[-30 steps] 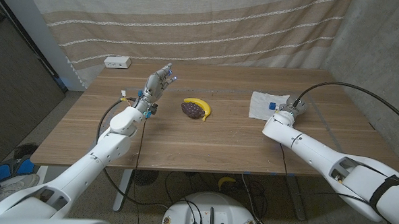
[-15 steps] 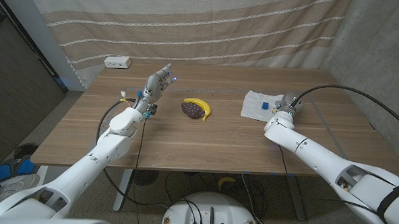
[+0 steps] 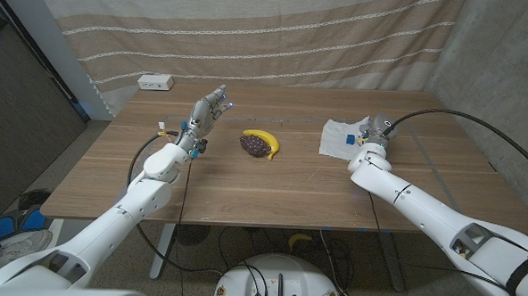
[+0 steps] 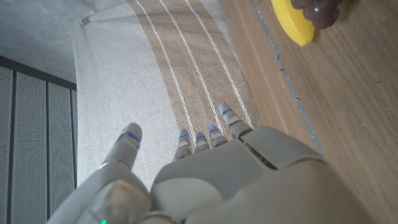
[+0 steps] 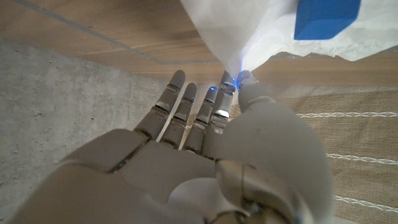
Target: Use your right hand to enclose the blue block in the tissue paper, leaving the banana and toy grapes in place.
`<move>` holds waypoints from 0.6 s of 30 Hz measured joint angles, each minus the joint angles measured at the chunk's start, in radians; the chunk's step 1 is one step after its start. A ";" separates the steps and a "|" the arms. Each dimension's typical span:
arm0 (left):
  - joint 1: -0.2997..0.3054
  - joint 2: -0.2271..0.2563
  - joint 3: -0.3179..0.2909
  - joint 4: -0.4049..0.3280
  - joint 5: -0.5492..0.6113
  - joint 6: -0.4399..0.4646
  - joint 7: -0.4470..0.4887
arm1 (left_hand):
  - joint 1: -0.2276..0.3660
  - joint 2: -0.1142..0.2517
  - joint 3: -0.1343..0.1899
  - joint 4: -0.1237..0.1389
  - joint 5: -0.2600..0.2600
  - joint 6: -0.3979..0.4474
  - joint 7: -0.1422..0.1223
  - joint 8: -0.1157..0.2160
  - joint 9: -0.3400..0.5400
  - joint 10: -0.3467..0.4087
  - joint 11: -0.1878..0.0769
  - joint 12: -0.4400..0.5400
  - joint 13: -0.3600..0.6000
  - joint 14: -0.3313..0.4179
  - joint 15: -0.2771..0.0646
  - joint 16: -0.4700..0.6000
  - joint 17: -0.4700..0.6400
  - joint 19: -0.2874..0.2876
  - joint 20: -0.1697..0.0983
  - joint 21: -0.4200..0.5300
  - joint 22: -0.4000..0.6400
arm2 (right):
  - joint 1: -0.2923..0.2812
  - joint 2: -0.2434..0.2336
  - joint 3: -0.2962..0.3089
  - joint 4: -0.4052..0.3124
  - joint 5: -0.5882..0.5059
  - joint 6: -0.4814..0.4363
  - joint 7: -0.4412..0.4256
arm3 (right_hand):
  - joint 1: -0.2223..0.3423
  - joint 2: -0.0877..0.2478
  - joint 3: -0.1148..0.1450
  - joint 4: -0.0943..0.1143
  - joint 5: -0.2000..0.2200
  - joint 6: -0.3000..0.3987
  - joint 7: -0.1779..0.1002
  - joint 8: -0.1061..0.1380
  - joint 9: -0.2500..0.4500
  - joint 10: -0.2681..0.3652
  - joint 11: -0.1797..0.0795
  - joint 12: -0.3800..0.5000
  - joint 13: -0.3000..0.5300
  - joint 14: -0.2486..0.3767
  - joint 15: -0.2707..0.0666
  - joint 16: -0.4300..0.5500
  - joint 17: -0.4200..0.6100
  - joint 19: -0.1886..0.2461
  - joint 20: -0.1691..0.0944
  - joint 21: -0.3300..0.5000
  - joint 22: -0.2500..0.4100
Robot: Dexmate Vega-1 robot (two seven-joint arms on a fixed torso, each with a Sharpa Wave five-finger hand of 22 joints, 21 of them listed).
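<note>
blue block (image 5: 328, 18) on white tissue paper (image 5: 249, 31), yellow banana (image 3: 266, 139), dark purple toy grapes (image 3: 254, 145), brown wood-grain counter (image 3: 271, 188).

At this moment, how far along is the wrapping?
Done: the blue block sits on the tissue paper. In hand: the right hand pinches a tissue corner. Left: folding it over the uncovered block. Banana and toy grapes lie untouched.

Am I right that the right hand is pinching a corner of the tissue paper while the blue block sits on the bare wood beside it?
Not quite. The right hand does pinch a corner of the tissue paper, but the blue block sits on the tissue paper itself, not on bare wood. The right wrist view shows white paper around the block; the head view agrees.
</note>
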 measured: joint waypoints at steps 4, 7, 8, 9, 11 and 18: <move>0.007 0.004 -0.003 -0.008 -0.001 -0.003 0.003 | 0.004 0.004 0.000 0.000 0.000 0.000 0.000 0.000 0.000 0.000 0.000 0.000 0.000 0.000 0.000 0.000 0.000 0.000 0.000 0.000 0.000 | -0.003 -0.002 0.000 -0.016 -0.008 0.013 0.011 | 0.016 -0.016 0.007 -0.001 0.008 0.002 0.013 0.010 0.007 0.011 0.003 0.001 0.000 0.009 -0.001 0.000 -0.002 0.004 0.004 0.000 0.000; 0.007 0.004 -0.003 -0.008 -0.002 -0.005 0.006 | 0.004 0.004 0.002 -0.005 0.000 0.000 0.000 0.000 0.000 0.000 0.000 0.000 0.000 0.000 0.000 0.000 0.000 0.000 0.000 0.000 0.000 | -0.005 -0.004 0.000 -0.028 -0.008 0.013 0.011 | 0.015 -0.015 0.011 0.003 0.008 0.005 0.016 0.014 0.010 0.015 0.003 0.004 0.000 0.012 0.002 0.000 -0.006 0.007 0.007 0.004 0.000; 0.007 0.004 -0.003 -0.008 -0.002 -0.006 0.007 | 0.004 0.005 0.000 -0.008 0.000 0.000 0.000 0.000 0.000 0.000 0.000 0.000 0.000 0.000 0.000 0.000 0.000 0.000 0.000 0.000 0.000 | -0.005 -0.004 -0.001 -0.032 -0.008 0.013 0.011 | 0.015 -0.015 0.012 0.001 0.008 0.005 0.016 0.014 0.013 0.018 0.000 0.004 0.000 0.012 0.002 0.000 -0.006 0.007 0.007 0.008 0.000; 0.007 0.004 -0.003 -0.008 -0.002 -0.006 0.007 | 0.006 0.006 0.000 -0.008 0.000 0.000 0.000 0.000 0.000 0.000 0.000 0.000 0.000 0.000 0.000 0.000 0.000 0.000 0.000 0.000 0.000 | -0.005 -0.004 -0.001 -0.034 -0.008 0.013 0.011 | 0.015 -0.015 0.013 0.000 0.008 0.005 0.016 0.014 0.015 0.018 0.000 0.004 0.000 0.016 -0.002 0.000 -0.006 0.007 0.007 0.008 0.000; 0.007 0.004 -0.003 -0.008 -0.003 -0.007 0.008 | 0.006 0.006 0.000 -0.008 0.000 0.000 0.000 0.000 0.000 0.000 0.000 0.000 0.000 0.000 0.000 0.000 0.000 0.000 0.000 0.000 0.000 | -0.006 -0.004 -0.002 -0.043 -0.008 0.013 0.011 | 0.015 -0.015 0.013 0.000 0.014 0.002 0.020 0.014 0.017 0.024 0.002 0.004 0.000 0.021 0.000 0.000 -0.006 0.007 0.007 0.008 0.000; 0.028 0.011 -0.011 -0.028 -0.004 -0.012 0.010 | 0.006 0.006 0.000 -0.008 0.000 0.000 0.000 0.000 0.000 0.000 0.000 0.000 0.000 0.000 0.000 0.000 0.000 0.000 0.000 -0.003 0.000 | -0.010 -0.004 -0.003 -0.063 -0.031 0.034 0.043 | 0.015 -0.016 0.022 0.000 0.018 0.004 0.025 0.025 0.024 0.025 0.003 0.004 0.005 0.023 0.001 -0.007 -0.010 0.007 0.008 0.008 0.000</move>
